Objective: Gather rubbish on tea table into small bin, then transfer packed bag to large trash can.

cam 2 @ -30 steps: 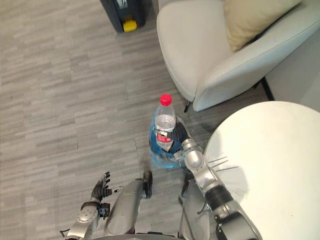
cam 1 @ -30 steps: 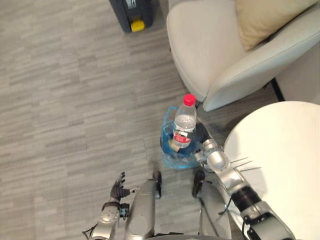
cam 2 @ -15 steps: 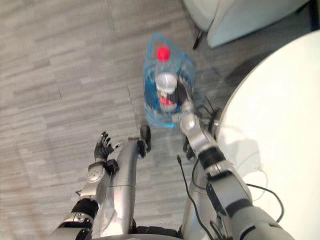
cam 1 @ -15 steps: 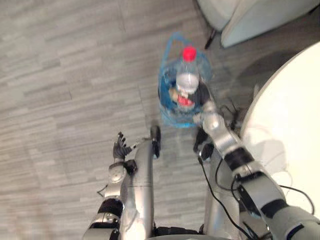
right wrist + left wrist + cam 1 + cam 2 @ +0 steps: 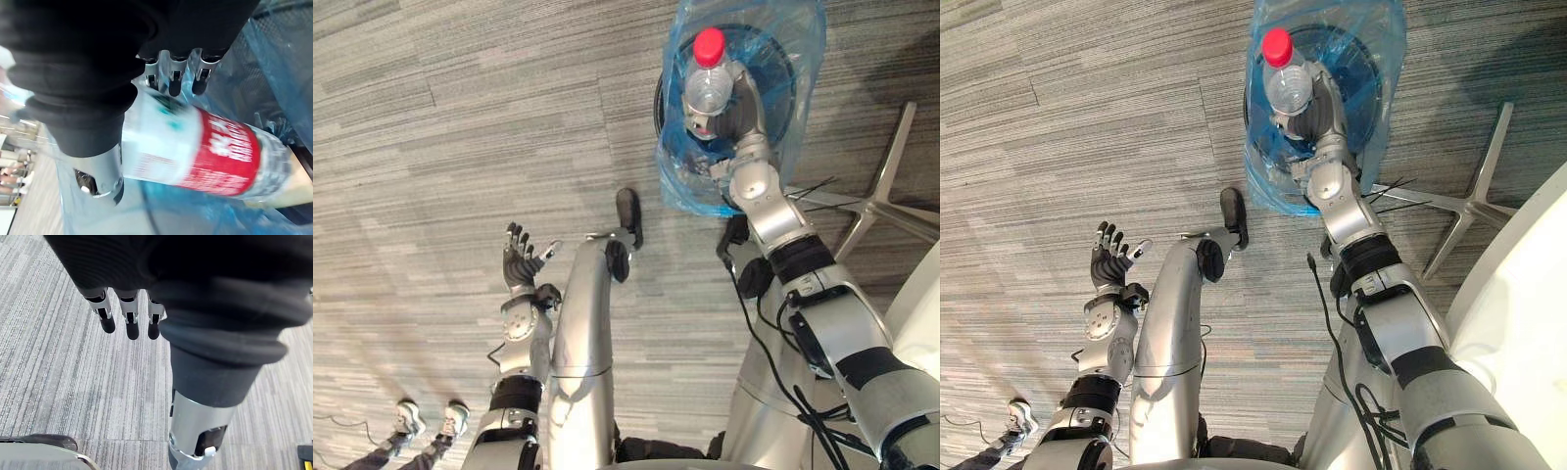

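A clear plastic bottle (image 5: pixel 708 86) with a red cap and red label is still between my right hand's opening fingers and thumb over the small black bin (image 5: pixel 773 44), which is lined with a blue bag (image 5: pixel 803 108). My right hand (image 5: pixel 742 116) reaches into the bag round the bottle. In the right wrist view its fingers (image 5: pixel 173 83) stand straight, and the bottle (image 5: pixel 210 147) lies against them and the thumb without being squeezed. My left hand (image 5: pixel 519 266) hangs over the grey floor at the lower left, open with spread fingers (image 5: pixel 127 325) and holding nothing.
Silver metal legs (image 5: pixel 891 166) of a stand spread over the floor to the right of the bin. The white round table's edge (image 5: pixel 922 313) shows at the lower right. A person's shoes (image 5: pixel 411 419) stand at the bottom left.
The camera has tilted down, so the whole picture has shifted. My right hand's fingers have straightened from their curl round the bottle. The left hand stays open.
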{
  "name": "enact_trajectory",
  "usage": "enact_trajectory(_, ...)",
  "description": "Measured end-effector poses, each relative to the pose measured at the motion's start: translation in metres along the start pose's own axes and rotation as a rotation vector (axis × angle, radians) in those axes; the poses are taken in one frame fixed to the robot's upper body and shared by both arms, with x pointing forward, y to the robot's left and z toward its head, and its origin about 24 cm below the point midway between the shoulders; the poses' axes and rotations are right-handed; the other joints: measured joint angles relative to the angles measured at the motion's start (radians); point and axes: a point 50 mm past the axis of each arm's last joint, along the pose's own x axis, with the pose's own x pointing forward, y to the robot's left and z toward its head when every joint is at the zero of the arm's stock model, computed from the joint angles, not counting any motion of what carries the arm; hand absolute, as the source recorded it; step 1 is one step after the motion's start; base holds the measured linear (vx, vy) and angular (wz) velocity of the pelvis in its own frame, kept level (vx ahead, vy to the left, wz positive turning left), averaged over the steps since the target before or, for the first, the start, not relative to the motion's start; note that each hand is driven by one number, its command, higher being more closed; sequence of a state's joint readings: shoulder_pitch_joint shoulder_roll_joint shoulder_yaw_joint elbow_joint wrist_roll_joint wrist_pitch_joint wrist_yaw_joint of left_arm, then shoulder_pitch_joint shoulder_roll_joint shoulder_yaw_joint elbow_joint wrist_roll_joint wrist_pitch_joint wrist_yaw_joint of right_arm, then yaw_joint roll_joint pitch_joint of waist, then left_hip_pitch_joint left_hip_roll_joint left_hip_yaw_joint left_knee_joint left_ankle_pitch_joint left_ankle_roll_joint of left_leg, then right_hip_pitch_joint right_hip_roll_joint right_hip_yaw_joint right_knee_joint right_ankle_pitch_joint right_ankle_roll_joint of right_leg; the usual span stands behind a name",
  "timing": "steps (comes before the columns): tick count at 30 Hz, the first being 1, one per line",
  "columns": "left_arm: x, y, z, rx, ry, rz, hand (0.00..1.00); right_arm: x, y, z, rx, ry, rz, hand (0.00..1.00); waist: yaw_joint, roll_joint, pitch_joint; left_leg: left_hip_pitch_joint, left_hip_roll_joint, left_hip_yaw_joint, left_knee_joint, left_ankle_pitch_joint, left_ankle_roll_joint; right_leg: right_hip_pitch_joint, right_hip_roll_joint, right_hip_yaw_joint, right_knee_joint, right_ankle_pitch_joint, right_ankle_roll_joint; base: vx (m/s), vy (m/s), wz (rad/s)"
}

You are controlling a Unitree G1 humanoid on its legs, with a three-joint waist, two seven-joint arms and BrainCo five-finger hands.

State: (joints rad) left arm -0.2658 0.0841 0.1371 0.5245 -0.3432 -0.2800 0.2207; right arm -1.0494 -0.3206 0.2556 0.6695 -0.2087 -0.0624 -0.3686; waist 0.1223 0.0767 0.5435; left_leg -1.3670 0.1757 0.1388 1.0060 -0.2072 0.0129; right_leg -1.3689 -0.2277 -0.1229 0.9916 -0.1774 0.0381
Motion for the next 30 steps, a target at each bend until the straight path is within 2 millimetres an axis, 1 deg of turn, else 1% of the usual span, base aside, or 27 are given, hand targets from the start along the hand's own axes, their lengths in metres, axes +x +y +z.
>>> enact_trajectory(5, -0.001, -0.003, -0.001, 0.002, 0.003, -0.01, 0.0, -0.014, 0.004, -0.001, -0.033, -0.04, 0.005, 0.0, -0.007, -0.004, -0.002, 0.053, -0.001, 0.008, -0.055, 0.017, -0.002, 0.058, 0.002, -0.012, -0.059, 0.021, 0.007, -0.07, 0.03, -0.01)
enact_trajectory(8, -0.003, -0.009, -0.004, -0.011, 0.015, -0.02, 0.0, -0.029, 0.006, 0.005, -0.043, -0.104, -0.011, 0.0, -0.023, -0.009, -0.004, 0.087, -0.001, 0.015, -0.08, 0.022, 0.004, 0.093, 0.008, -0.012, -0.093, 0.035, 0.003, -0.05, 0.029, -0.07)
enact_trajectory(9, -0.003, -0.008, -0.004, 0.001, 0.019, -0.02, 0.0, -0.039, 0.009, 0.007, -0.054, -0.136, -0.016, 0.0, -0.031, -0.013, -0.005, 0.106, 0.003, 0.02, -0.088, 0.023, 0.005, 0.111, 0.013, -0.01, -0.107, 0.041, 0.0, -0.03, 0.018, -0.11)
enact_trajectory(12, -0.003, -0.008, -0.004, 0.013, 0.015, -0.024, 0.0, -0.049, 0.014, 0.0, -0.093, -0.129, 0.004, 0.0, -0.034, -0.017, -0.007, 0.127, 0.008, 0.027, -0.096, 0.023, 0.005, 0.128, 0.017, -0.007, -0.117, 0.042, 0.001, -0.03, 0.003, -0.08)
enact_trajectory(14, -0.003, -0.007, -0.004, 0.022, 0.012, -0.02, 0.0, -0.062, 0.024, -0.009, -0.141, -0.116, 0.049, 0.0, -0.043, -0.02, -0.007, 0.135, 0.013, 0.028, -0.101, 0.022, 0.005, 0.136, 0.022, -0.009, -0.122, 0.042, 0.0, -0.05, -0.012, -0.05)
enact_trajectory(16, -0.002, -0.004, -0.003, 0.026, 0.01, -0.011, 0.0, -0.068, 0.034, -0.014, -0.183, -0.112, 0.1, 0.0, -0.054, -0.021, -0.008, 0.136, 0.013, 0.028, -0.105, 0.022, 0.005, 0.136, 0.022, -0.009, -0.124, 0.042, 0.001, -0.05, -0.014, -0.01)
enact_trajectory(18, -0.002, -0.003, -0.002, 0.026, 0.006, -0.006, 0.0, -0.076, 0.048, -0.027, -0.265, -0.079, 0.185, 0.0, -0.056, -0.023, -0.007, 0.137, 0.013, 0.03, -0.117, 0.024, 0.001, 0.136, 0.023, -0.011, -0.134, 0.043, 0.001, -0.07, -0.016, -0.01)
enact_trajectory(22, -0.002, -0.003, -0.002, 0.025, 0.006, -0.003, 0.0, -0.084, 0.062, -0.049, -0.334, 0.007, 0.281, 0.0, -0.055, -0.025, -0.006, 0.136, 0.013, 0.029, -0.13, 0.025, -0.009, 0.133, 0.024, -0.014, -0.14, 0.043, 0.001, -0.06, -0.015, 0.02)
enact_trajectory(24, -0.001, -0.002, -0.002, 0.023, 0.006, -0.001, 0.0, -0.084, 0.066, -0.056, -0.353, 0.048, 0.299, 0.0, -0.055, -0.025, -0.006, 0.13, 0.012, 0.029, -0.134, 0.027, -0.012, 0.125, 0.024, -0.015, -0.141, 0.043, 0.001, -0.05, -0.013, 0.02)
enact_trajectory(25, -0.001, -0.002, -0.002, 0.021, 0.003, 0.003, 0.0, -0.081, 0.069, -0.058, -0.36, 0.067, 0.309, 1.0, -0.055, -0.025, -0.006, 0.119, 0.012, 0.029, -0.137, 0.028, -0.014, 0.113, 0.024, -0.015, -0.141, 0.043, 0.001, -0.04, -0.009, 0.02)
enact_trajectory(27, 0.002, -0.004, 0.0, 0.015, -0.003, 0.001, 0.0, -0.076, 0.072, -0.06, -0.377, 0.097, 0.324, 1.0, -0.055, -0.025, -0.006, 0.091, 0.007, 0.027, -0.141, 0.034, -0.017, 0.083, 0.021, -0.015, -0.138, 0.043, 0.001, -0.05, -0.009, 0.08)
enact_trajectory(30, 0.007, -0.01, 0.006, 0.004, -0.02, -0.012, 0.0, -0.067, 0.072, -0.064, -0.421, 0.133, 0.335, 1.0, -0.052, -0.026, -0.005, 0.042, -0.002, 0.021, -0.14, 0.05, -0.006, 0.03, 0.013, -0.015, -0.117, 0.042, -0.001, -0.04, -0.005, 0.14)
